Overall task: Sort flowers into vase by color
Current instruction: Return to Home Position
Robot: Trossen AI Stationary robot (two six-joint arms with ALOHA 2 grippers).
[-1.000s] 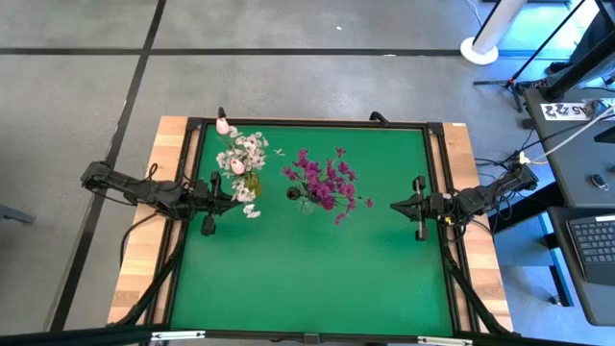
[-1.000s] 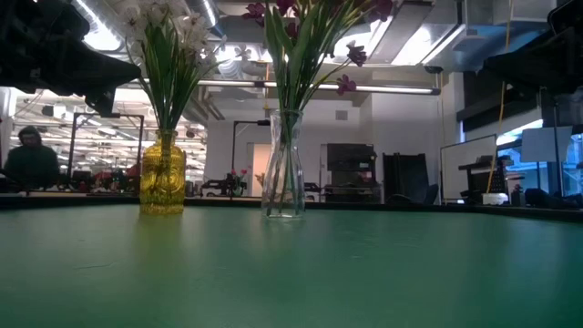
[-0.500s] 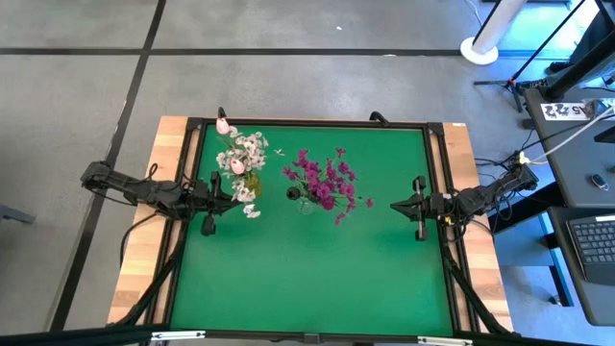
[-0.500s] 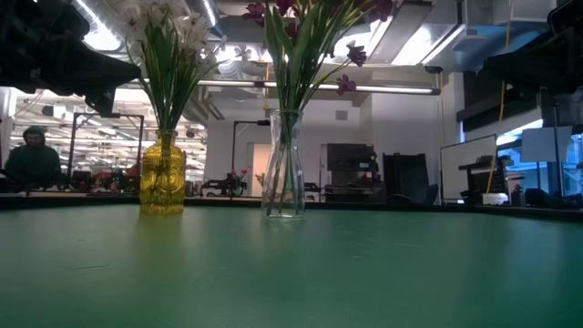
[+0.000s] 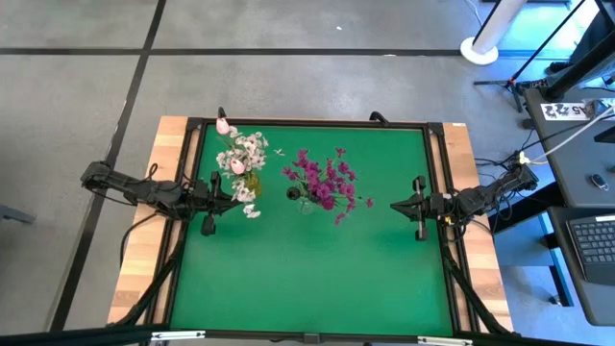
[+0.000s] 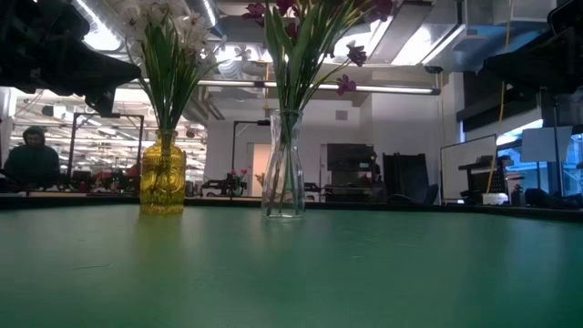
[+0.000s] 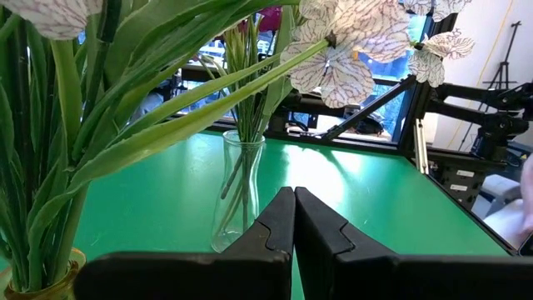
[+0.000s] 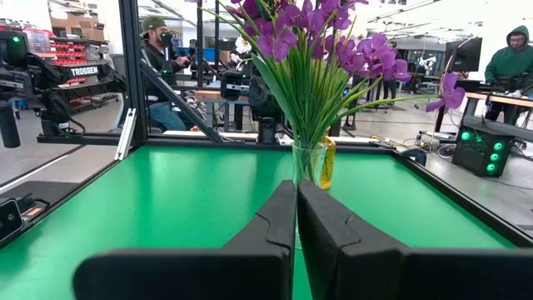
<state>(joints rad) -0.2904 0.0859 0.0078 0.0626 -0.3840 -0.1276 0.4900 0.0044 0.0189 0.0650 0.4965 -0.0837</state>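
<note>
A yellow glass vase point(image 6: 163, 173) stands on the green table and holds white blossoms and pink-white tulip buds point(image 5: 240, 154), stems down in it. A clear glass vase point(image 6: 284, 166) beside it holds magenta-purple flowers point(image 5: 325, 181). My left gripper point(image 5: 233, 202) is shut at the table's left side, just beside the yellow vase, touching nothing. My right gripper point(image 5: 394, 205) is shut at the right side, apart from the purple flowers. In the left wrist view the shut fingers point(image 7: 293, 218) point at the clear vase point(image 7: 236, 190); the right wrist view shows shut fingers point(image 8: 293, 218) before the purple bunch point(image 8: 321, 50).
A dark frame point(image 5: 307, 123) rims the green mat, with wooden table edges outside it. The near half of the mat point(image 5: 307, 279) has nothing on it. People point(image 8: 162, 46) sit and stand in the room beyond the table.
</note>
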